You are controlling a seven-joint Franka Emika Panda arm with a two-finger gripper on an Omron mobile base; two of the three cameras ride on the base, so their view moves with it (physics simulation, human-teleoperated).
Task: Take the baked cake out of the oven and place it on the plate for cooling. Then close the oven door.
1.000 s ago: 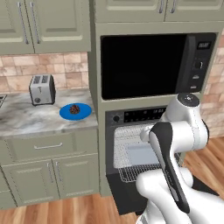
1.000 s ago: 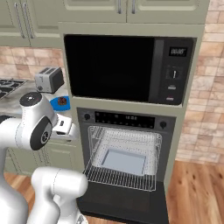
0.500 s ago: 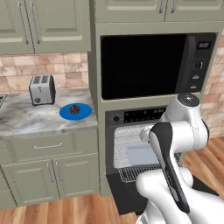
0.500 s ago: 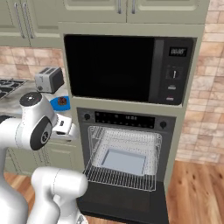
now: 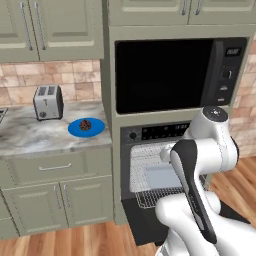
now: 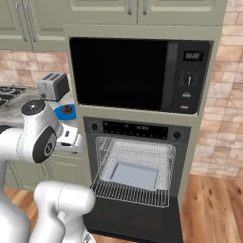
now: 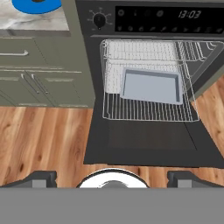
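The baked cake (image 5: pixel 86 123), small, dark and lumpy, rests on the blue plate (image 5: pixel 75 130) on the marble counter left of the oven (image 5: pixel 160 133). Both also appear in the right base view as cake (image 6: pixel 69 110) and plate (image 6: pixel 60 113). The oven door (image 7: pixel 148 144) hangs dropped open, flat and dark above the floor. A wire rack (image 7: pixel 144 113) is pulled out over it, carrying a bare grey baking tray (image 7: pixel 151 85). My gripper (image 7: pixel 112 178) hovers in front of and above the door, open, its fingertips (image 7: pixel 42 177) wide apart with nothing between them.
A silver toaster (image 5: pixel 48 102) stands at the back of the counter beside the plate. The black microwave (image 5: pixel 175 75) sits above the oven. Cabinet doors and drawers (image 7: pixel 35 65) lie left of the oven, with wooden floor (image 7: pixel 43 140) below.
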